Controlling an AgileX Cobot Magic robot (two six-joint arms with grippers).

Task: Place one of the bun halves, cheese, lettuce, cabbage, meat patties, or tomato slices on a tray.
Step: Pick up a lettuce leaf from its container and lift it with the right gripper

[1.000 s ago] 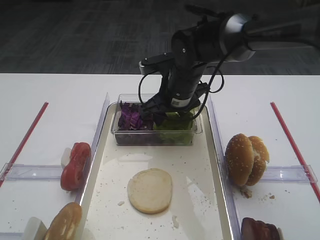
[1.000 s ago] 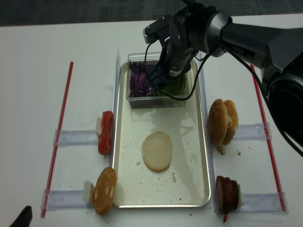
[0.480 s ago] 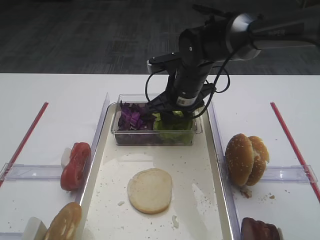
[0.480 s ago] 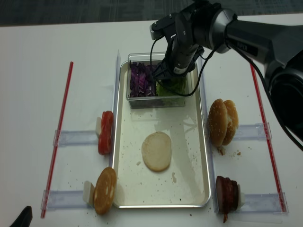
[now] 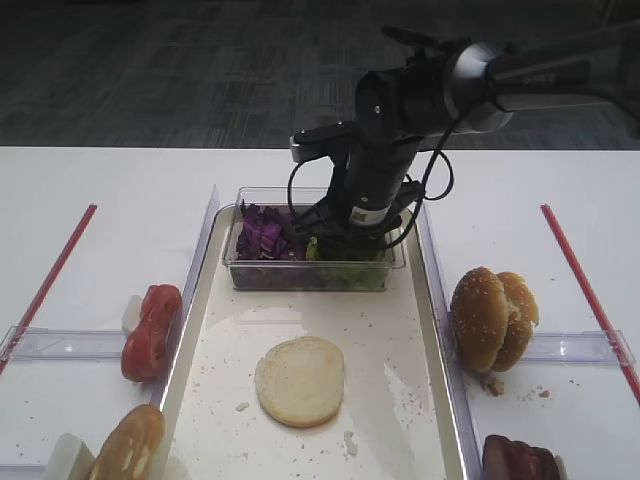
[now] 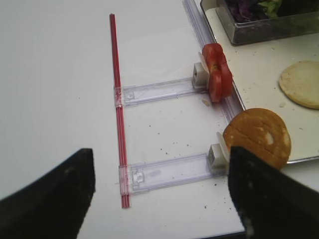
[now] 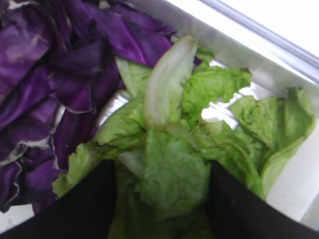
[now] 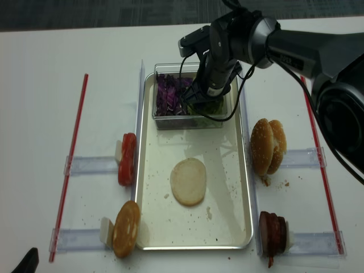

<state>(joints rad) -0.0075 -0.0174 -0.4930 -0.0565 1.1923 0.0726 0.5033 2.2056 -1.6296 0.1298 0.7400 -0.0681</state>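
**Lettuce under the right gripper, in the tub at the tray's far end**

Lettuce (image 7: 174, 149) lies in the right half of the clear plastic tub (image 5: 306, 272), touching the purple cabbage (image 5: 262, 233) that fills the left half. You have the right gripper (image 7: 162, 199) down in the tub: its two dark fingers (image 7: 84, 204) stand apart on either side of a wad of green leaves, and you cannot tell from here whether they press on it. The tub sits at the far end of the cream tray (image 8: 227, 187). On the tray's bare middle lies a pale bun round (image 5: 299, 380). Left of the tray stand tomato slices (image 5: 150, 330) and a browned bun half (image 6: 258, 137); right of it, sesame bun halves (image 5: 492, 318) and meat patties (image 8: 273, 232). Your left gripper (image 6: 159, 194) hangs over the table's left side, well apart from everything, its fingers spread wide around nothing.
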